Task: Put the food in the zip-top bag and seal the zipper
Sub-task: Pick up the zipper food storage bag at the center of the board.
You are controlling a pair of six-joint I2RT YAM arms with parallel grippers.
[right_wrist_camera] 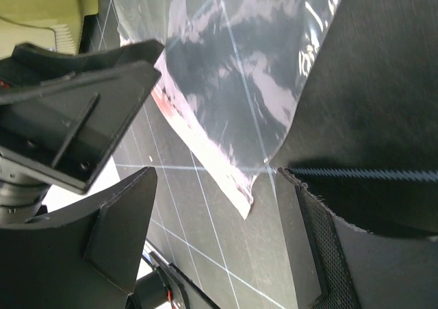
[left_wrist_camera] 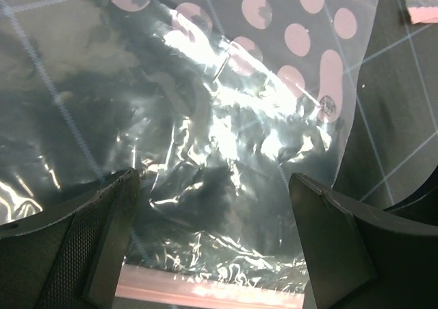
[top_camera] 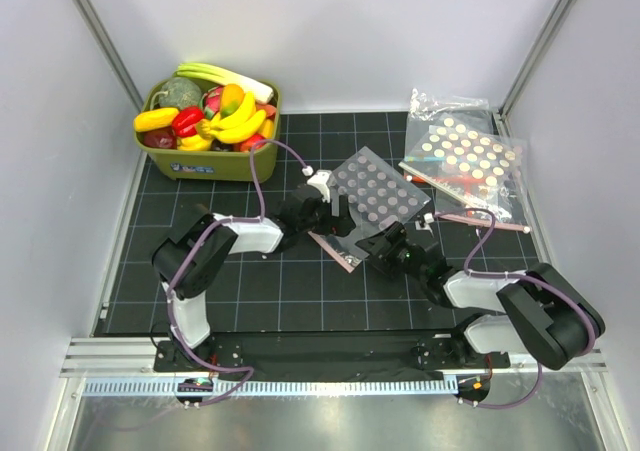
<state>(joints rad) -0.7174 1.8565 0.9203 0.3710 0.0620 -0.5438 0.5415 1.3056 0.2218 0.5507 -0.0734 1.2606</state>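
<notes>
The zip-top bag [top_camera: 378, 193] lies flat on the black mat mid-table, clear and crinkly with pale dots. Its pinkish-red zipper [top_camera: 336, 250] runs along the near-left edge. My left gripper [top_camera: 318, 214] hovers open over the bag [left_wrist_camera: 205, 117], the zipper [left_wrist_camera: 205, 292] showing between its fingers [left_wrist_camera: 102, 220]. My right gripper [top_camera: 385, 241] is open at the zipper's near corner [right_wrist_camera: 241, 203], which lies between its spread fingers [right_wrist_camera: 130, 213] untouched. The food [top_camera: 235, 123], a yellow banana bunch among other toy produce, sits in the green basket [top_camera: 215, 163] at the back left.
Two more clear bags with coloured dots [top_camera: 468, 156] lie at the back right of the mat. White walls and metal frame posts close in both sides. The left gripper's body [right_wrist_camera: 75, 117] stands close beside the right gripper.
</notes>
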